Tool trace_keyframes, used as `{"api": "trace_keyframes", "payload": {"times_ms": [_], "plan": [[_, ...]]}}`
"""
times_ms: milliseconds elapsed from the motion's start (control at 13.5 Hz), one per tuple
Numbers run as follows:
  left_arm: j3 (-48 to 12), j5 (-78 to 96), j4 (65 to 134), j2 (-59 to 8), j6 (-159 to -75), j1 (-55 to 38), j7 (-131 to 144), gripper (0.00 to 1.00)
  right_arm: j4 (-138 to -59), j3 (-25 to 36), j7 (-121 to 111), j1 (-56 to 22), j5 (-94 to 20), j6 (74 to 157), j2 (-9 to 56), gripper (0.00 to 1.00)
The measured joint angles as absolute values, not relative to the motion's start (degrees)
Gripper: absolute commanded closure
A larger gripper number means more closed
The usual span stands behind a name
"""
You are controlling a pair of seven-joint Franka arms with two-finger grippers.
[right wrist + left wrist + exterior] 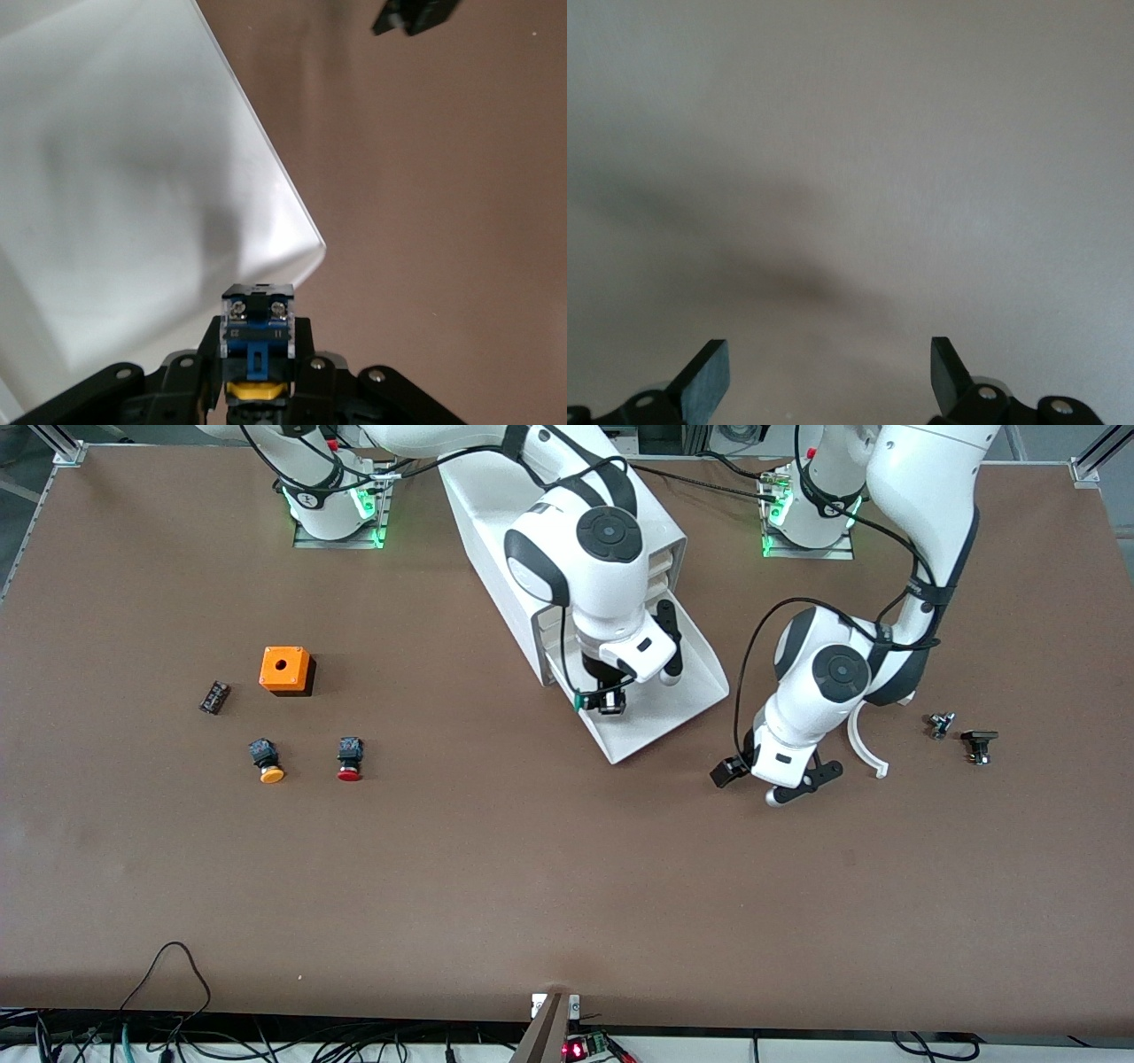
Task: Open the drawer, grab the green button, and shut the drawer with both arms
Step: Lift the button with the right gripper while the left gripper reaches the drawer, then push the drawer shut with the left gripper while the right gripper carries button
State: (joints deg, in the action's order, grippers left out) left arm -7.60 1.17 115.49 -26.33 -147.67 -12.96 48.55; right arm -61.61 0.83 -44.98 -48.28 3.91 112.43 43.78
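Observation:
The white cabinet (496,531) stands at the back middle of the table. Its bottom drawer (687,682) is pulled out, a shallow white tray, also in the right wrist view (133,177). My right gripper (608,701) is over the open drawer, near its front corner, and is shut on the button (580,701). The right wrist view shows the button's black, blue and yellow body (257,320) between the fingers of the right gripper (257,354). My left gripper (780,784) is open and empty, low over bare table beside the drawer, toward the left arm's end; in its wrist view (828,376) only tabletop shows.
An orange box (285,669), a small black part (213,697), a yellow-capped button (266,763) and a red-capped button (350,760) lie toward the right arm's end. A white curved piece (864,746) and two small dark parts (941,724) (979,745) lie by the left arm.

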Motion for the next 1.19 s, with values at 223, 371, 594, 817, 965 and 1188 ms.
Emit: {"api": "trace_keyframes", "payload": {"times_ms": [223, 371, 594, 817, 965, 1188], "plan": [[-10.4, 1.2, 119.5, -26.8, -152.6, -13.4, 55.8, 0.00, -61.6, 0.9, -51.8, -44.2, 3.9, 111.5, 43.1, 0.83], [-11.0, 1.2, 120.5, -26.8, -153.6, -14.4, 59.6, 0.00, -62.3, 0.9, -55.3, -41.8, 3.7, 111.4, 43.2, 0.83], [-12.3, 1.2, 121.3, -26.8, -153.7, -14.5, 63.7, 0.00, -64.6, 0.8, -57.6, -38.9, 3.6, 111.4, 43.2, 0.82], [-15.9, 1.2, 122.9, -26.3, -153.5, -14.5, 70.9, 0.00, -67.5, 0.8, -59.5, -35.8, 2.3, 111.9, 43.0, 0.82], [-19.0, 1.2, 124.1, -25.1, -151.3, -14.6, 74.5, 0.00, -69.2, 0.8, -64.4, -33.5, 1.9, 112.9, 43.0, 0.82], [-22.1, 1.2, 124.7, -23.0, -144.7, -14.7, 76.2, 0.00, -71.4, 0.8, -69.5, -31.0, 1.7, 114.2, 42.9, 0.82]]}}
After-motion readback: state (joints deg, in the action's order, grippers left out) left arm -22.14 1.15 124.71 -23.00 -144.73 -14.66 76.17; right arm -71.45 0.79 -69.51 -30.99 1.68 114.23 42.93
